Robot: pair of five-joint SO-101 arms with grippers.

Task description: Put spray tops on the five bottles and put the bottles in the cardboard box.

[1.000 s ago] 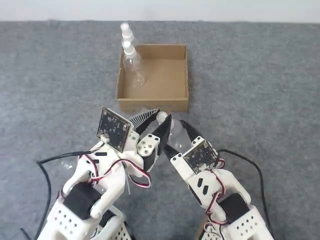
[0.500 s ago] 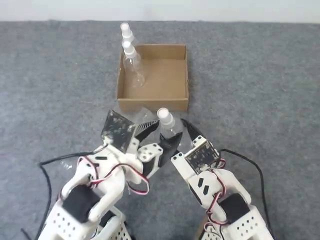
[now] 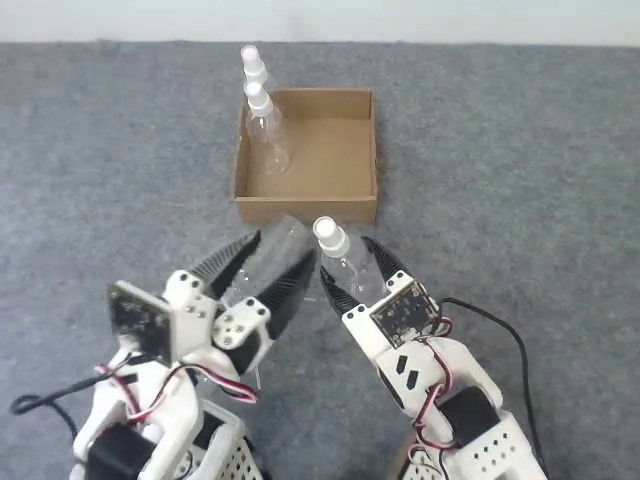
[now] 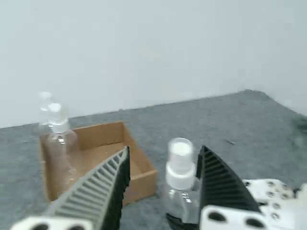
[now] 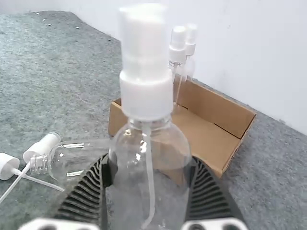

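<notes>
My right gripper is shut on an upright clear bottle with a white spray top on its neck, just in front of the cardboard box. In the right wrist view the fingers press both sides of that bottle. My left gripper stands open to the left of it, its fingers apart and touching nothing. A capless bottle lies on the mat beside a loose spray top. Two capped bottles stand at the box's far left corner.
The grey mat runs wide to the right and left of the box. Most of the box floor is bare. A black cable trails beside the right arm's base.
My left gripper has drawn back from the bottle's spray top toward the near left and now stands partly open. The right gripper still holds the capped bottle in about the same place.
</notes>
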